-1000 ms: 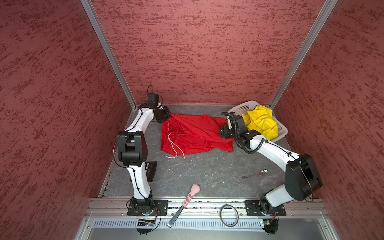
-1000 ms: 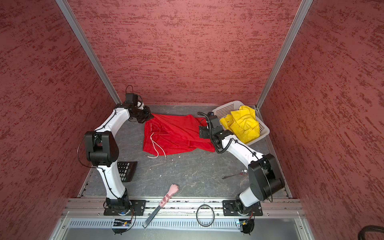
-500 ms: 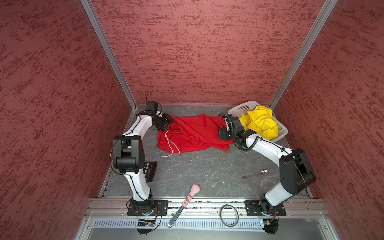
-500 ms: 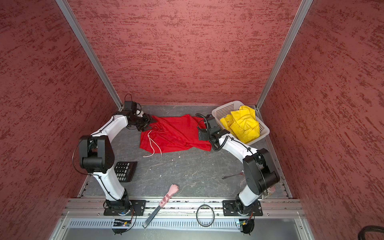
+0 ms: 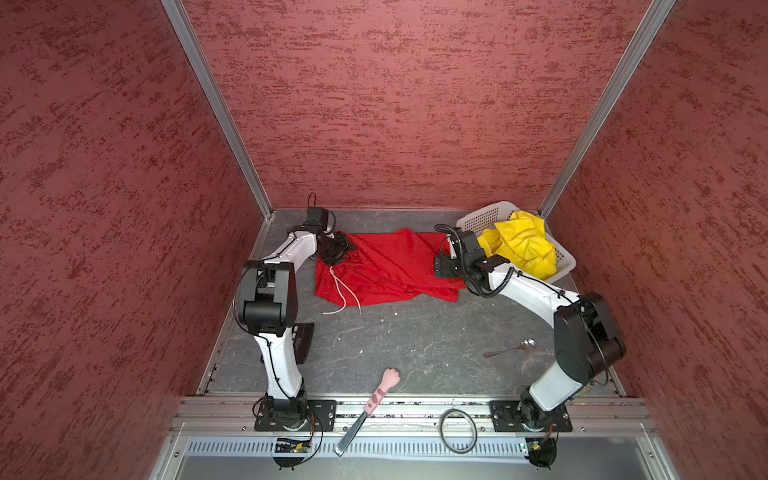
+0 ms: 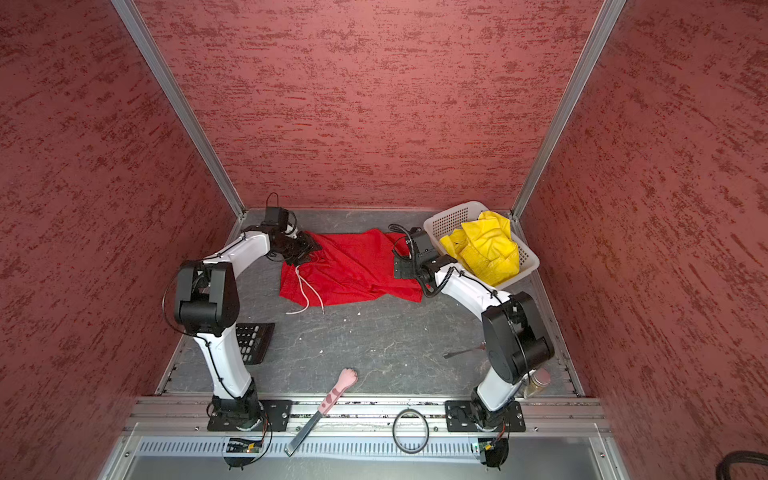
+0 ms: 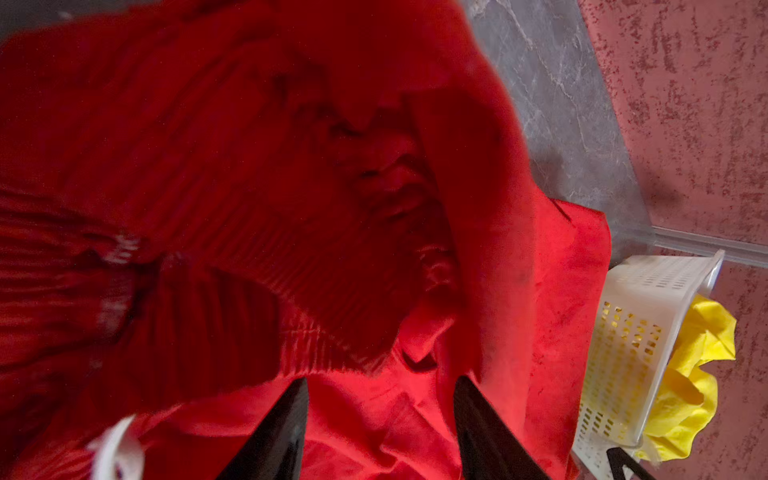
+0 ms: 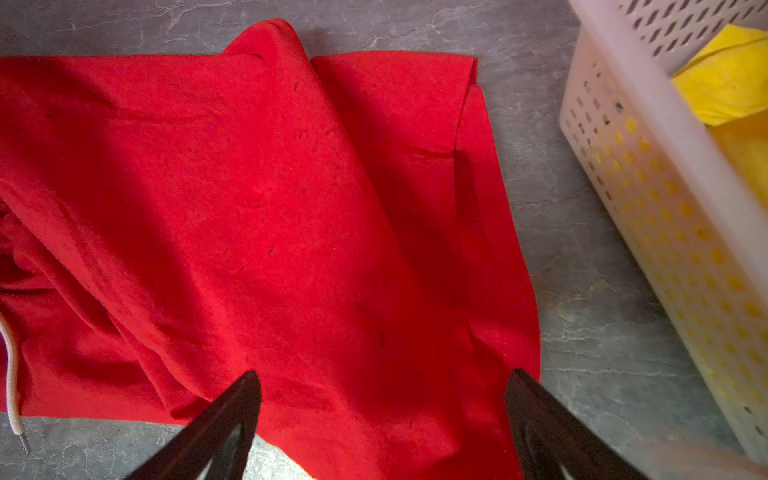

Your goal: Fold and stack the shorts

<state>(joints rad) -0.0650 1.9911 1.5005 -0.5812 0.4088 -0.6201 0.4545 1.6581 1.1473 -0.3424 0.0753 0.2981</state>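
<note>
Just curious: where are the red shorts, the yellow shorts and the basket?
red shorts [image 5: 386,266], in a top view, middle of the cloth.
yellow shorts [image 5: 521,247], in a top view, crumpled middle.
basket [image 5: 483,216], in a top view, perforated wall.

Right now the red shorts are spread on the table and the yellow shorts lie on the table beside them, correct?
Not quite. The yellow shorts are not on the table: they sit bunched in the white perforated basket, as both top views show. The red shorts are indeed spread on the table.
</note>
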